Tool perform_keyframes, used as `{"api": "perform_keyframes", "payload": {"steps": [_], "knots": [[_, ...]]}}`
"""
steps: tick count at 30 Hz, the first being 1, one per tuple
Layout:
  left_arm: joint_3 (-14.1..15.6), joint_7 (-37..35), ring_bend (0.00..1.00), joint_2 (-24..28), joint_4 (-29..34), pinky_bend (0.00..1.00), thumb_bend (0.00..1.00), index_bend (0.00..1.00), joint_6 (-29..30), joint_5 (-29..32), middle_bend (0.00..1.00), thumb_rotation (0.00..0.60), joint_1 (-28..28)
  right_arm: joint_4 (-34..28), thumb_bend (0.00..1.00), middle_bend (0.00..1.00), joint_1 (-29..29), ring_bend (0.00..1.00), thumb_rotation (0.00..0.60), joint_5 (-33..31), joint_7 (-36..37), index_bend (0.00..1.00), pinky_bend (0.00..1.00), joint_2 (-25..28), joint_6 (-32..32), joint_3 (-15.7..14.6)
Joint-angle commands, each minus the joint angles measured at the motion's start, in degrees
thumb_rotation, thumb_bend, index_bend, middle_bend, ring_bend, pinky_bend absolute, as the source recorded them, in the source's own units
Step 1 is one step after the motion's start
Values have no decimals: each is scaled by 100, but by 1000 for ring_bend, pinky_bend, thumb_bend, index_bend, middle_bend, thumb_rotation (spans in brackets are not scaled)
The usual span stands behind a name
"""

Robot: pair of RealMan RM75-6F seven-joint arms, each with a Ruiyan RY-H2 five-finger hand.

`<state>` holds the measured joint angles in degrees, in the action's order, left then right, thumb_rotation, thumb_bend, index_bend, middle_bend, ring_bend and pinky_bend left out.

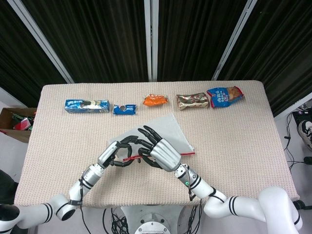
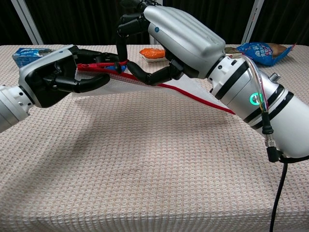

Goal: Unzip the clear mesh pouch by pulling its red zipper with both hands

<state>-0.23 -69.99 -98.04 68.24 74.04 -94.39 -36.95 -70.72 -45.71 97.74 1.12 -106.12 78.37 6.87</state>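
Both hands meet over the near middle of the tabletop [image 1: 234,126], holding the pouch [image 1: 165,129] between them. The left hand [image 2: 53,79] grips the pouch's left end, its dark fingers [image 2: 91,83] curled around the edge just below the red zipper [image 2: 193,96]. The right hand [image 2: 181,36] sits just right of it, with thumb and a finger pinched on the red pull [image 2: 118,65] while its other fingers stay loosely bent above. The two hands are almost touching.

The pouch is lifted at its left end and slopes down to the right, where its far corner seems to rest on the tabletop. The zipper runs along its near edge as a thin red line from the hands to that low corner. I cannot tell how far it is opened.

Along the far side of the tabletop lies a row of snacks: a long blue box [image 1: 87,105] at the left, a small blue pack [image 1: 125,109], an orange pack [image 1: 155,100], a brown crinkled bag [image 1: 192,101] and a blue and red bag [image 1: 224,95] at the right.
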Motion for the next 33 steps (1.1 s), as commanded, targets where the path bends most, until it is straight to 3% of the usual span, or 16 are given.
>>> {"api": "perform_keyframes", "payload": {"steps": [1,33], "knots": [[24,-74,123,24,10,171,449,671,46,-36,271,600,8,49,612,286,28,0,600,-24,6,996,0,-4,4,20],[34,-865,123,-2,-338,169,460,674,192,25,270,600,80,156,612,287,824,0,600,-223,164,1000,0,270,291,-275]]}}
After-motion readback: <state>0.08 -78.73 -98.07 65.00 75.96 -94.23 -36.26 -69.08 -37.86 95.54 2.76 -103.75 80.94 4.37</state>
